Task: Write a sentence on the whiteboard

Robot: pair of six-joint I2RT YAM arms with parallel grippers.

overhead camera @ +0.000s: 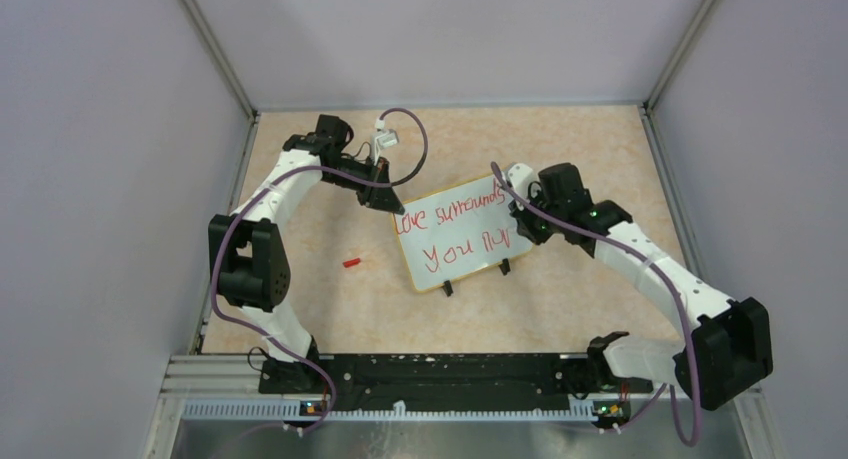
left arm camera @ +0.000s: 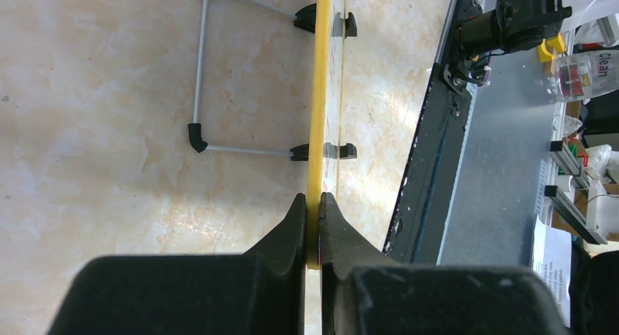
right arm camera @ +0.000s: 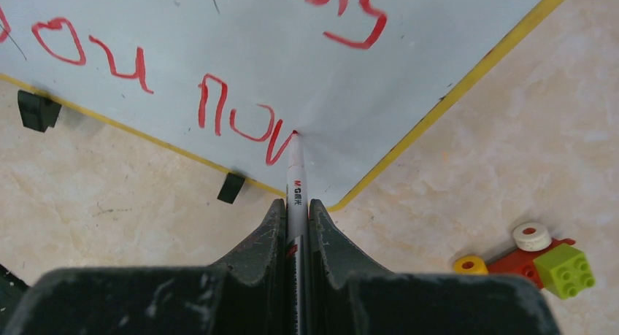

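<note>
Whiteboard rim sits clamped in your left hand; your right hand grips the marker, tip near the lower corner.

Whiteboard mid-table, standing on its feet. Left gripper on its left edge, right gripper at its right. Marker tip touching board. Small loose item left of board.

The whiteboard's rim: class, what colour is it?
Yellow; the whiteboard rim shows best in the right wrist view.
</note>
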